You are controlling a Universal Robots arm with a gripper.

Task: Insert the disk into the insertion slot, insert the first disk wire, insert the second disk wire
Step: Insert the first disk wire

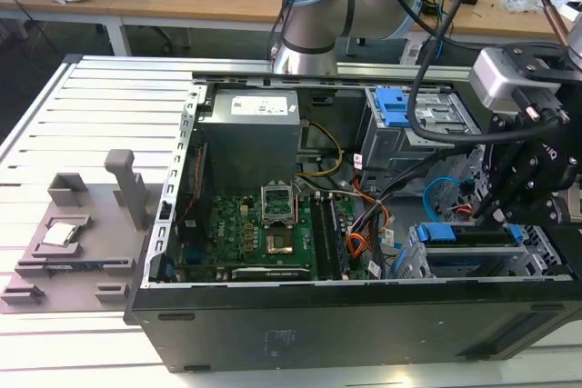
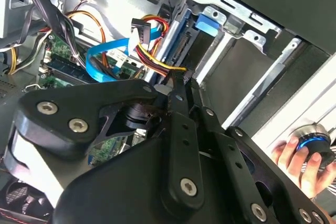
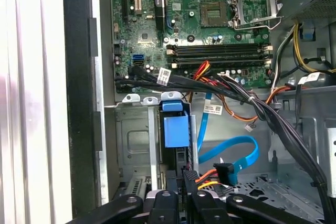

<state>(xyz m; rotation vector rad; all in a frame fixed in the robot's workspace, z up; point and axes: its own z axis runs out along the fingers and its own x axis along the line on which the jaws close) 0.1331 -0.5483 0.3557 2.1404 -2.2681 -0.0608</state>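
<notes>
The disk sits inside the insertion slot (image 1: 427, 265), a silver perforated cage at the case's front corner on the exterior view's right. The disk's blue carrier (image 1: 438, 232) (image 3: 175, 130) shows at the bay's mouth, and the disk's connector edge (image 2: 177, 43) faces my gripper. My gripper (image 1: 506, 213) (image 2: 185, 81) (image 3: 181, 181) hovers right at that edge. Its fingers are shut on the connector of a red, orange and yellow disk wire (image 2: 157, 56) (image 3: 208, 183). A flat blue disk wire (image 3: 231, 153) (image 2: 102, 56) with a black plug hangs loose beside it.
A bigger grey cage with a blue latch (image 1: 396, 104) stands behind the slot. Black cable bundles (image 3: 252, 103) cross above the motherboard (image 1: 264, 233). A person's hand (image 2: 302, 163) rests on a blue-ringed knob outside the case. A grey fixture (image 1: 73, 238) lies on the exterior view's left.
</notes>
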